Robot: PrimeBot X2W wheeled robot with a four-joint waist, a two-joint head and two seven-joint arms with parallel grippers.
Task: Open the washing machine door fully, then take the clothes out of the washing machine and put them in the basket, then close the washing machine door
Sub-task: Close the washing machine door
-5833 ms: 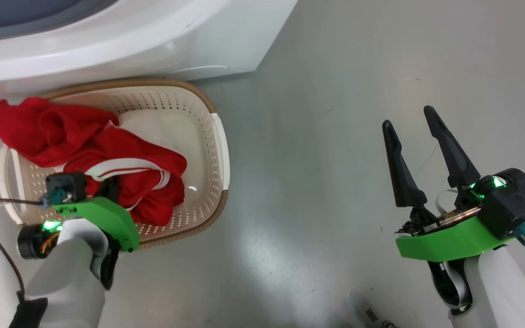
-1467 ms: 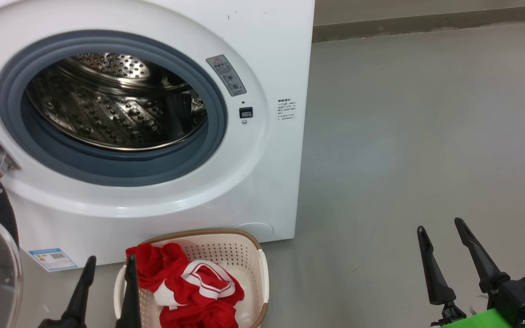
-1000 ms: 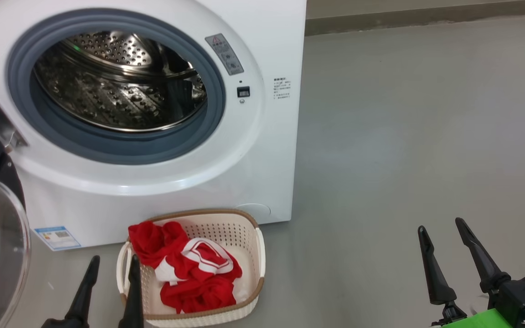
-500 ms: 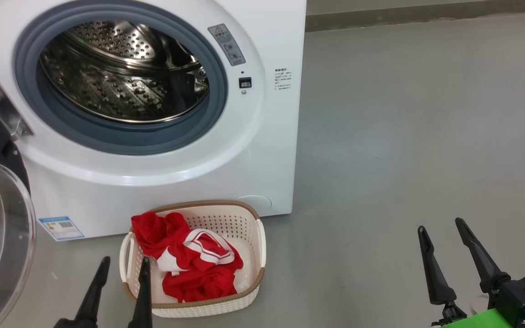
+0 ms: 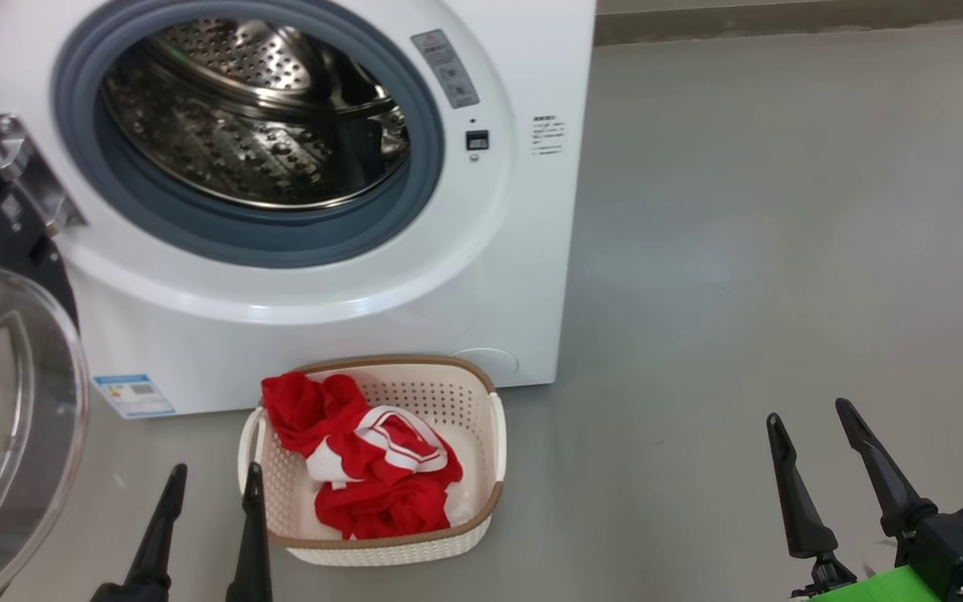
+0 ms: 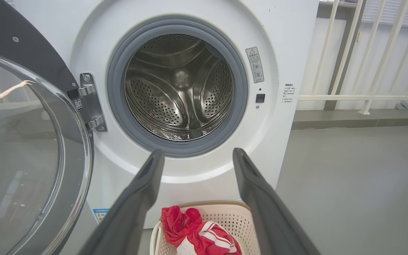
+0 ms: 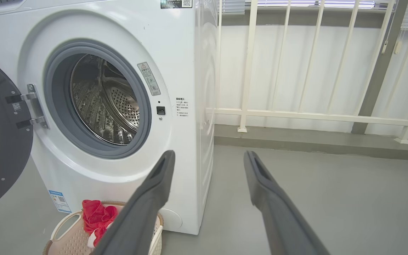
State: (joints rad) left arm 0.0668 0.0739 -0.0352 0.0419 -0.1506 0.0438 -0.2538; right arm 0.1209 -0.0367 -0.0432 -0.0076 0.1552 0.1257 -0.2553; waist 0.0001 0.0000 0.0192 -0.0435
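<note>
The white washing machine (image 5: 523,276) stands in front of me with its steel drum (image 5: 256,117) bare inside. Its door (image 5: 5,401) hangs swung out at the left, glass bowl toward me; the left wrist view shows the door (image 6: 23,148) on its hinge. Red clothes (image 5: 373,468) with white stripes lie in the cream basket (image 5: 494,443) on the floor before the machine. My left gripper (image 5: 216,481) is open, just left of the basket, holding nothing. My right gripper (image 5: 812,414) is open over bare floor at the lower right.
Grey floor (image 5: 782,251) stretches to the right of the machine. A white railing (image 7: 313,113) and a low kerb run along the wall behind. A blue-white label (image 5: 132,395) sits at the machine's lower left corner.
The head camera has risen from looking down at the basket to facing the machine, then shifted so machine and basket sit further right. My left gripper has opened; the right stays open.
</note>
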